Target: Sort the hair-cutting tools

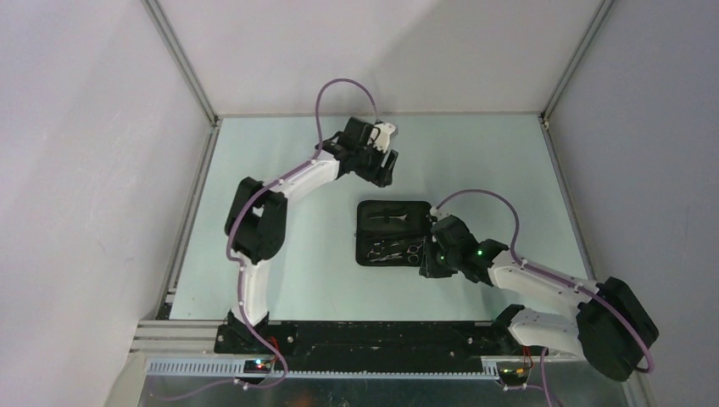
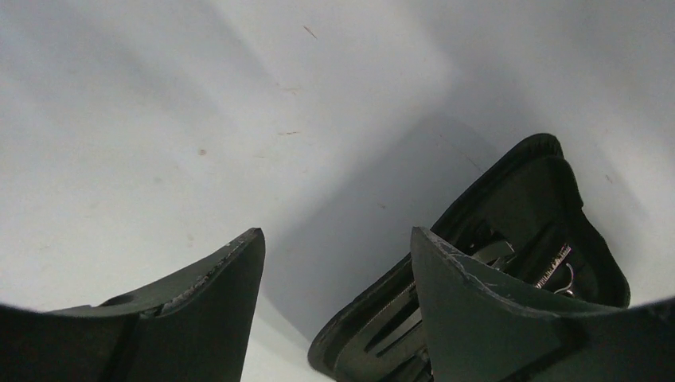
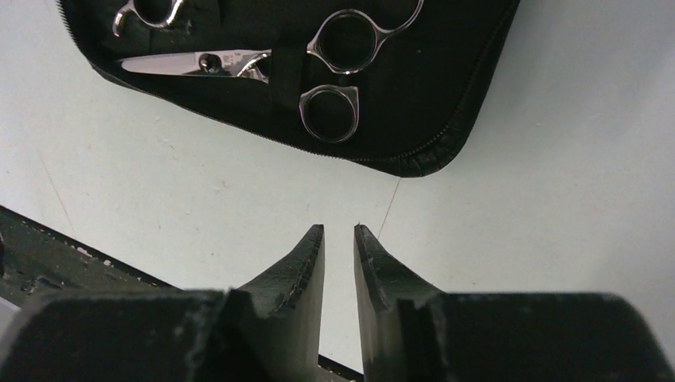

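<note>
I am seeing the two silver scissors (image 3: 231,60) lying side by side in the near half of the open black pouch (image 1: 395,211), which is resting flat at the middle of the table (image 1: 288,280). The right gripper (image 3: 340,231) is hovering just off the pouch's near right corner, its fingers leaving only a narrow slit and gripping nothing. The left gripper (image 1: 386,174) is hanging beyond the pouch's far edge, spread wide and empty.

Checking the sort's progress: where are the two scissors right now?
Both scissors lie inside the open black pouch near table centre in the top view, just left of the right gripper.
</note>
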Robot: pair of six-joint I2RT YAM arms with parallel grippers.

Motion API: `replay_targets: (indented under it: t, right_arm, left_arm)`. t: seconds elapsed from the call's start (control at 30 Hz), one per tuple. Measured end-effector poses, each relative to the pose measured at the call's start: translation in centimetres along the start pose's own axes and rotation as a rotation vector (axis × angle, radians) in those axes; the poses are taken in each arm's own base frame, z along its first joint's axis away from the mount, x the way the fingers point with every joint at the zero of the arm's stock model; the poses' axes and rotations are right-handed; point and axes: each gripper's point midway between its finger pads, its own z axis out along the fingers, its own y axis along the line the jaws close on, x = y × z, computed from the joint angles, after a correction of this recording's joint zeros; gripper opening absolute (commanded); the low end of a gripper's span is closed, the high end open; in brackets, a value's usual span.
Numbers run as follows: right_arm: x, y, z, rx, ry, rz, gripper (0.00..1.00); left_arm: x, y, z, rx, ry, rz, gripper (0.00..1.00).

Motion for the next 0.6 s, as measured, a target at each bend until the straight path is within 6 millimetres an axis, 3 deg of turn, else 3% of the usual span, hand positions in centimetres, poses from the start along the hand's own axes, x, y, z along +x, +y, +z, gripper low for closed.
replay_targets:
  t: [0.23,0.47,0.6]
  right_arm:
    - [1.6,-0.1,1.5,-0.002,0.085,-0.010,0.20]
    - [1.8,-0.5,2.6,0.020,0.107,0.003,0.19]
    - [0.4,-0.9,3.2,0.018,0.070,0.049,0.21]
  left_arm:
    - [3.6,-1.4,3.3,0.113,0.131,-0.060,0.70]
    - [5.8,-3.0,3.8,0.201,0.208,-0.116,0.60]
    - [7.6,-3.8,3.6,0.234,0.237,-0.167,0.57]
